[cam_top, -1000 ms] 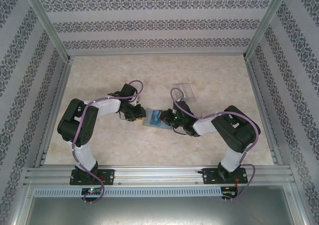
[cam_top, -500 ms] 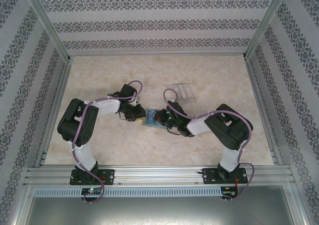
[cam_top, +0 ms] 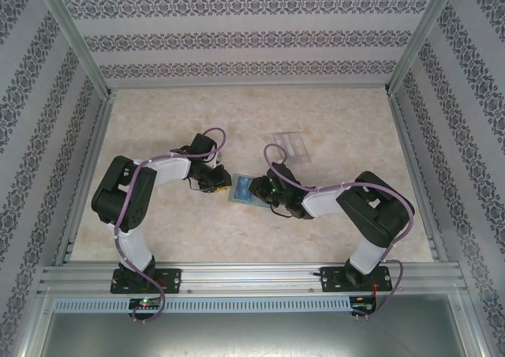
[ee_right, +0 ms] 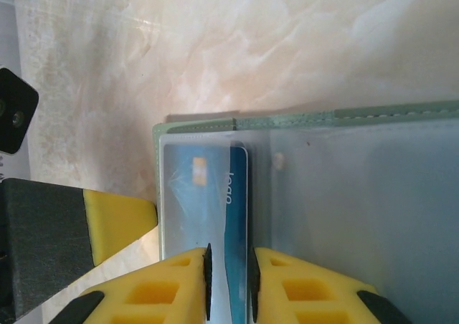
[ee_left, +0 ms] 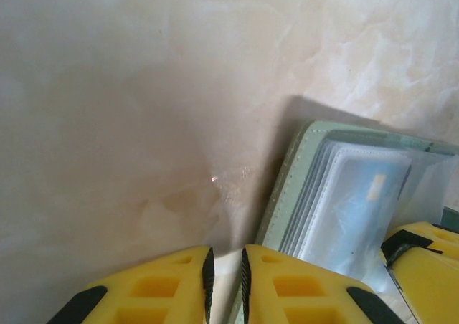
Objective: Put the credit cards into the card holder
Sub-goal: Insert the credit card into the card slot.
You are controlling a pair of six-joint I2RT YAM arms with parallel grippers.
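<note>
The grey-green card holder (cam_top: 241,191) lies open on the table between my two grippers, its clear sleeves facing up (ee_right: 358,166). The bluish card (ee_right: 208,195) with a gold chip sits partly inside the left clear sleeve. My right gripper (ee_right: 229,281) is partly open at the card's near end. My left gripper (ee_left: 224,281) is at the holder's left edge (ee_left: 287,195), its jaws nearly together with that edge running in between them. The bluish card (ee_left: 358,209) shows through the sleeve there. The yellow-orange card is out of view.
A transparent plastic box (cam_top: 290,145) lies on the marble-patterned table behind the right arm. Patterned walls and metal rails enclose the table. In the right wrist view, a yellow finger of the left gripper (ee_right: 115,220) sits just left of the holder.
The right gripper pushed left toward the card holder with the bluish card, then eased back slightly. The left arm has stayed in place at the holder's left edge.
</note>
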